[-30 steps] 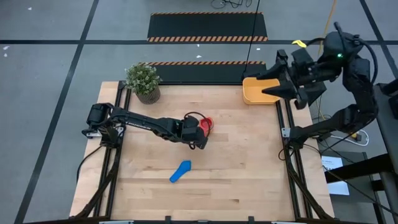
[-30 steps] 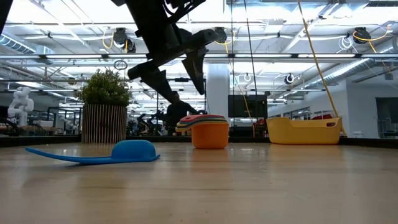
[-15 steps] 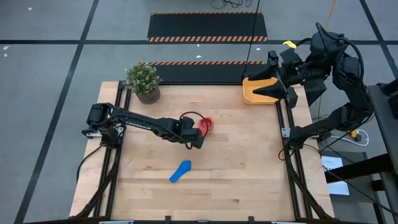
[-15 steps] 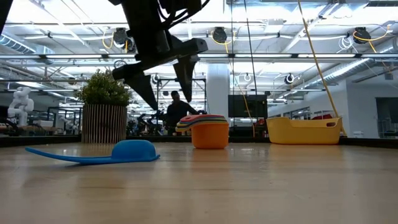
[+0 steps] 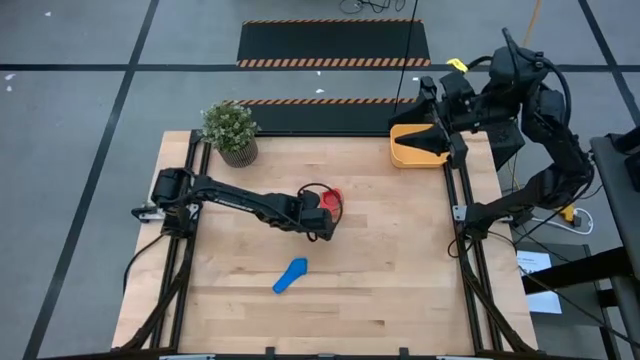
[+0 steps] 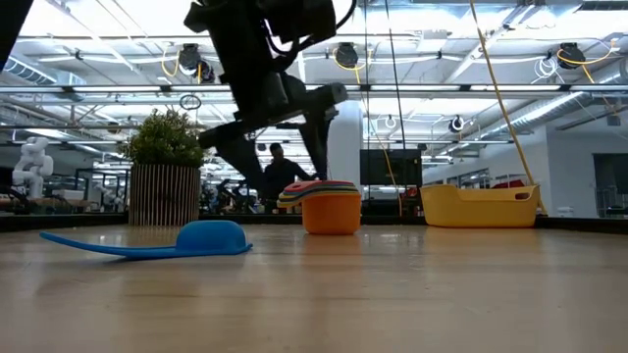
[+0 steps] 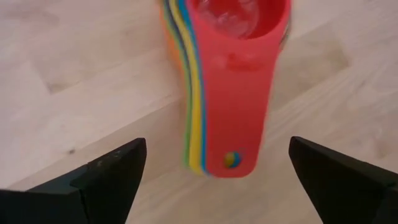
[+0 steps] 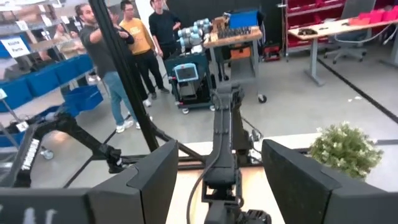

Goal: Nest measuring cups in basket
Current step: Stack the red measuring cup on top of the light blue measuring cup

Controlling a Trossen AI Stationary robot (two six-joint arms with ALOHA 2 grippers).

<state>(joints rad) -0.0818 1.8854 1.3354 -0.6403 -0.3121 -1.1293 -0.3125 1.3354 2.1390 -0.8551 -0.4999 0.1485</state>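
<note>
A nested stack of measuring cups (image 5: pixel 331 199), red one on top, stands near the table's middle; it appears as an orange-bottomed stack in the low view (image 6: pixel 329 208). One blue cup (image 5: pixel 291 275) lies bowl-down nearer the front edge (image 6: pixel 186 238). My left gripper (image 5: pixel 322 214) hovers open over the stack; in its wrist view (image 7: pixel 217 177) the fingers stand either side of the stacked handles (image 7: pixel 227 106) without touching. The yellow-orange basket (image 5: pixel 408 150) sits at the far right corner (image 6: pixel 479 206). My right gripper (image 5: pixel 440 142) is open above the basket (image 8: pixel 217 180).
A potted green plant (image 5: pixel 231 130) stands at the far left corner (image 6: pixel 165 181). Bare wood spreads across the table's front and right parts. People stand in the room beyond the table, seen in the right wrist view.
My left gripper drew back a little toward the table's left, then came back right and down over the stack's handles, staying open. My right gripper shifted toward the table's left, further over the basket. The cups have kept still.
</note>
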